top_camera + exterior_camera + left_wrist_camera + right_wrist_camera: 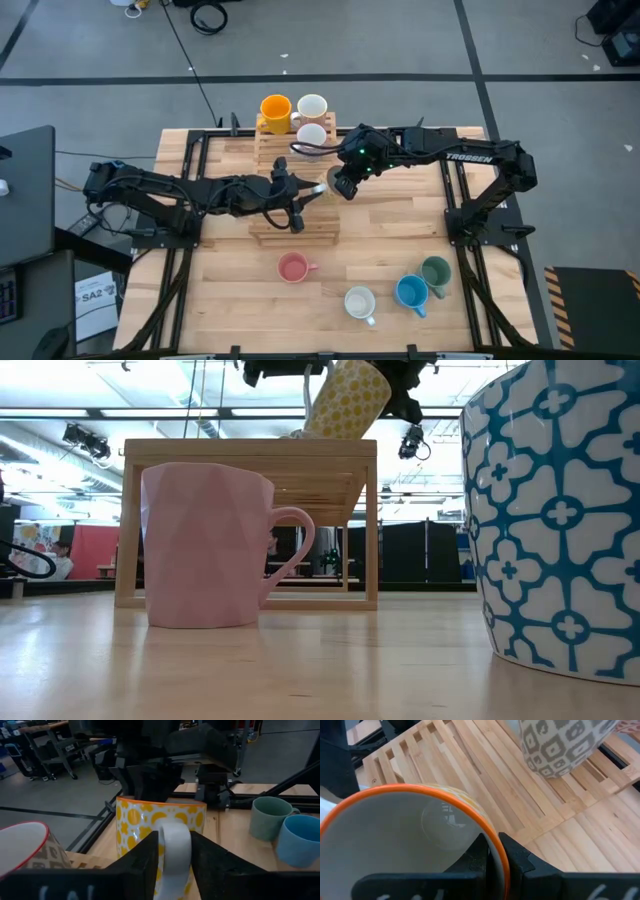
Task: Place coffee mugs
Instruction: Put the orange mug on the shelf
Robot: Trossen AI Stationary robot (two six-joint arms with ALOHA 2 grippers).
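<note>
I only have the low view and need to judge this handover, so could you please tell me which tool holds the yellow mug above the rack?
Observer: The right tool pinches the yellow mug by its orange rim, one finger inside and one outside.
Operator: Thank you. Where is the left tool?
Observer: The left tool is part open around that mug's white handle, with a finger on each side.
Operator: Is anything already on the rack?
Observer: Yes. Three mugs stand at the far end of the wooden rack: an orange mug and two pale mugs.
</note>
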